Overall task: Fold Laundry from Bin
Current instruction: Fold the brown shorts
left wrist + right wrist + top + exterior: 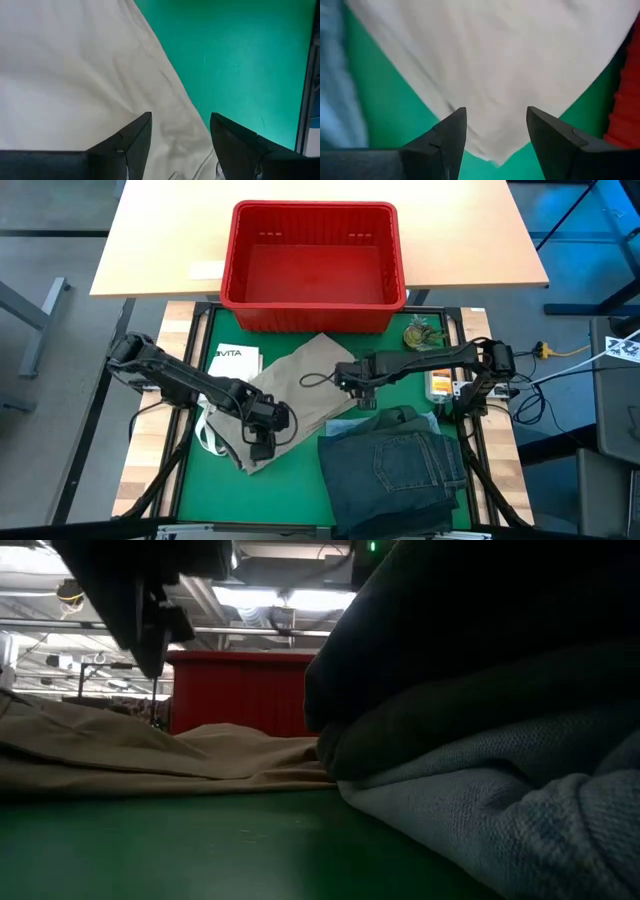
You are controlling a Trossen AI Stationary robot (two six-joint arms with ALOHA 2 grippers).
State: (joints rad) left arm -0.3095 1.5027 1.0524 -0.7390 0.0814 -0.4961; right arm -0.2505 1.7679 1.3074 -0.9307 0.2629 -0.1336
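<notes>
Below the empty red bin (313, 265), the khaki garment (300, 385) lies spread on the green worktop (300, 490), left of the folded jeans (395, 465). My left pincer (262, 442) hangs wide over its near-left edge and my right pincer (362, 395) wide over its right corner, neither holding cloth. To fold cleanly, I judge both should pinch only the top layer at matching edges and keep the cloth taut.

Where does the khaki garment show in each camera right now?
High: khaki garment mid-mat, below the red bin.
Low: left, lying flat, bin behind it.
Left wrist: fills the left side.
Right wrist: centre.
Shared landmark: green mat.
</notes>
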